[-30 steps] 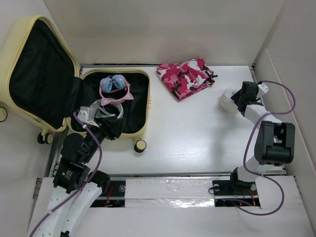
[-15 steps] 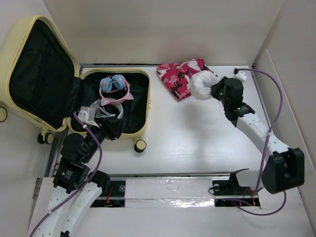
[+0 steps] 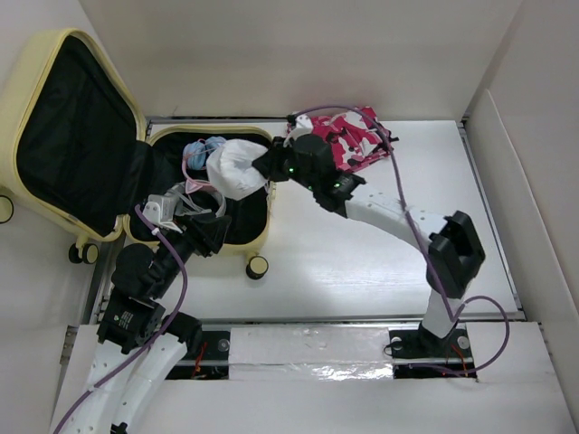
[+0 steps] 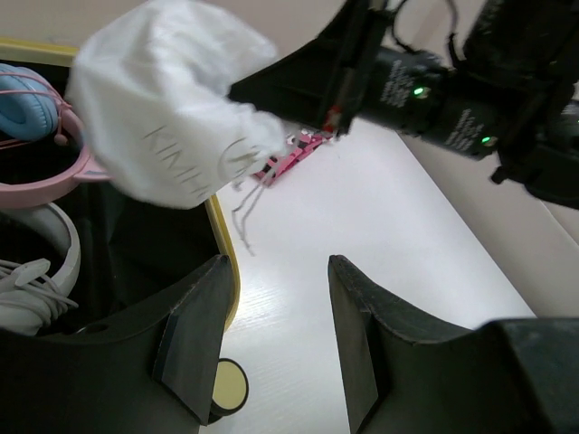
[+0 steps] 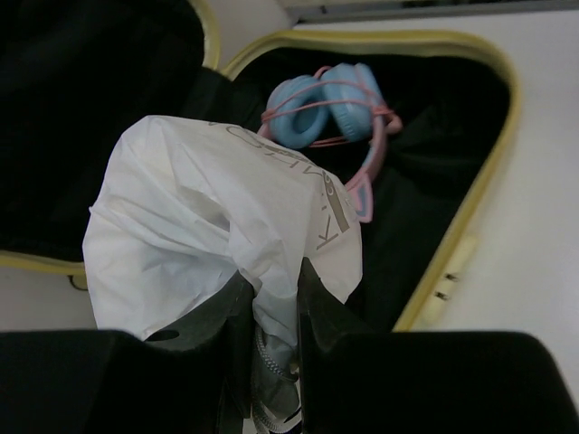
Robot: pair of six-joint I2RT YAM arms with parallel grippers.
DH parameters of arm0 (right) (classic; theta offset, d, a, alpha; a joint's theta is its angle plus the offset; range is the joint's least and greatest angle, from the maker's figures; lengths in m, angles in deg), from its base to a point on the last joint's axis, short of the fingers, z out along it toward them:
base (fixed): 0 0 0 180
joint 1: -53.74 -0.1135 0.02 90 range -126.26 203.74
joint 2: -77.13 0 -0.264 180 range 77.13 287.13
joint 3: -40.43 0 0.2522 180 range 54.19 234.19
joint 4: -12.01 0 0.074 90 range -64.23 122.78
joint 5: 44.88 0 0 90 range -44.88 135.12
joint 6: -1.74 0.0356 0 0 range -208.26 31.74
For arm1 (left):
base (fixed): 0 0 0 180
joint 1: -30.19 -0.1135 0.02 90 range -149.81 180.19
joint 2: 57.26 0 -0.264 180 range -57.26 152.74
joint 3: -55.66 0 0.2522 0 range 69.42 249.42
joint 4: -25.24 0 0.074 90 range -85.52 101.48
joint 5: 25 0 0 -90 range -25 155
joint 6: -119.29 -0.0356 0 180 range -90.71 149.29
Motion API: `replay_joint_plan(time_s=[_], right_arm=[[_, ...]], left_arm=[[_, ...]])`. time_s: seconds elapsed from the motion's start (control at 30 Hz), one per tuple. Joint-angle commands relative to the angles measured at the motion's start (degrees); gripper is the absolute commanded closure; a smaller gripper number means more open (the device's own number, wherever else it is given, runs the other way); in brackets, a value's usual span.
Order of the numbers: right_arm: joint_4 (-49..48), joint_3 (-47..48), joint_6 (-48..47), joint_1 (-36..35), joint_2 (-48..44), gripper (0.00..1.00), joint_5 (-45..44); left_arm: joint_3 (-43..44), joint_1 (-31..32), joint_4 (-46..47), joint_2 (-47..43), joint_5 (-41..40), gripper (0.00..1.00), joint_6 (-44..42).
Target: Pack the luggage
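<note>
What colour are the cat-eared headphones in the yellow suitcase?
Cat-eared headphones: pink band, light blue cups; clearest in the right wrist view.

REMOTE RIG: The luggage (image 3: 72,136) (image 4: 223,246) (image 5: 389,36), a small pale yellow hard-shell suitcase with rounded corners, is lying wide open while I am running the arms from afar. Its base shell is resting flat, black lining facing up, directly beneath my left gripper (image 3: 204,221) (image 4: 276,298), which is hovering over the near end. The lid is leaning back to the left of that gripper, its black lining facing me. My right gripper (image 3: 258,172) (image 5: 271,289) is hanging just above the base's right rim. One black-and-yellow wheel (image 3: 257,267) (image 4: 226,384) is sitting near the left gripper, to its right, at the base's near corner.
</note>
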Motion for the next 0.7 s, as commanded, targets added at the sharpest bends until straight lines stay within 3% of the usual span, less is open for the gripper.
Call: replay_joint_plan(time_s=[0.0, 0.17, 0.5, 0.67], right_arm=[[-7.78, 6.24, 4.78, -1.83, 3.61, 1.00, 6.48], [-11.47, 9.41, 7.16, -4.73, 9.15, 1.00, 1.95], [-21.06, -3.42, 11.91, -6.14, 13.28, 0.99, -6.67], [-17.47, 5.33, 11.13, -5.61, 16.62, 1.00, -4.83]], left_arm=[[1.24, 0.31, 2.85, 0.47, 0.45, 0.56, 0.41], [1.24, 0.31, 2.84, 0.21, 0.45, 0.56, 0.41], [1.24, 0.31, 2.84, 0.12, 0.80, 0.56, 0.41], [1.15, 0.31, 2.85, 0.03, 0.71, 0.56, 0.41]])
